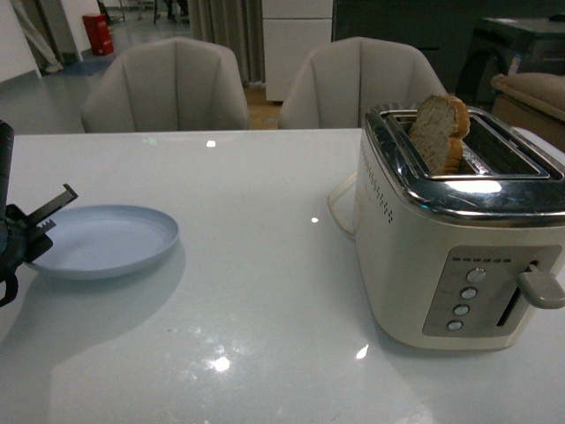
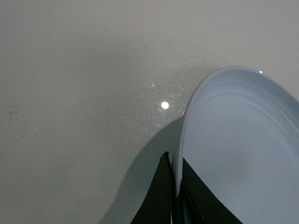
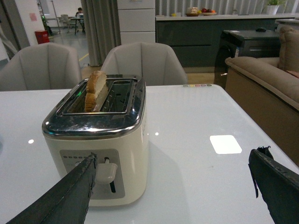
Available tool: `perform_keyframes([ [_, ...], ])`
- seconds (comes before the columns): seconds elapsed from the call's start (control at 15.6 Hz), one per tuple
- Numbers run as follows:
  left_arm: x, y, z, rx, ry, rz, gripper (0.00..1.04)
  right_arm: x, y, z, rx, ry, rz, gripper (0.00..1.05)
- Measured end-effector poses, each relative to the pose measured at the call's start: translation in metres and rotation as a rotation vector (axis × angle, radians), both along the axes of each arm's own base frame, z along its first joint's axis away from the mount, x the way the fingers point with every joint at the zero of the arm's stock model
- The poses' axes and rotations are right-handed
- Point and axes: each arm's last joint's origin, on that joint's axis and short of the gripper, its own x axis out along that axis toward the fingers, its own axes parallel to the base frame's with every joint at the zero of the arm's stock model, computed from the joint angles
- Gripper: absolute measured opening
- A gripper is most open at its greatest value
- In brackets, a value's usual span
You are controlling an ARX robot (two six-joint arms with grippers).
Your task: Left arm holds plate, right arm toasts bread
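The pale blue plate [image 1: 104, 240] is held above the white table at the left, empty. My left gripper [image 1: 26, 231] is shut on its near-left rim; in the left wrist view the black jaws pinch the plate's [image 2: 238, 140] edge at the gripper [image 2: 174, 163]. The bread [image 1: 437, 132] stands upright in the left slot of the cream toaster [image 1: 455, 238], its top sticking out. In the right wrist view the bread [image 3: 96, 88] shows in the toaster [image 3: 98, 149]. My right gripper [image 3: 173, 163] is open wide and empty, in front of the toaster's lever [image 3: 106, 171].
Two grey chairs [image 1: 168, 88] stand behind the table. The toaster's lever [image 1: 540, 287] points toward me at the right. A sofa [image 3: 261, 93] stands to the right of the table.
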Motion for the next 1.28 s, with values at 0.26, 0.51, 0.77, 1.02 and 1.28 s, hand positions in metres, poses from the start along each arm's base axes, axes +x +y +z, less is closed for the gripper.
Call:
perform_keyframes([
  [0.26, 0.005, 0.009, -0.003, -0.004, -0.011, 0.042, 0.03, 0.0, 0.0, 0.0, 0.0, 0.0, 0.0, 0.98],
  [0.51, 0.002, 0.005, -0.014, -0.011, 0.056, 0.026, 0.03, 0.0, 0.0, 0.0, 0.0, 0.0, 0.0, 0.98],
  [0.77, 0.005, -0.002, -0.019, 0.017, 0.094, -0.009, 0.03, 0.0, 0.0, 0.0, 0.0, 0.0, 0.0, 0.98],
  [1.02, 0.001, -0.014, -0.032, 0.064, 0.216, -0.127, 0.39, 0.0, 0.0, 0.0, 0.0, 0.0, 0.0, 0.98],
  [1.28, 0.001, -0.016, -0.026, 0.096, 0.236, -0.172, 0.8, 0.0, 0.0, 0.0, 0.0, 0.0, 0.0, 0.98],
])
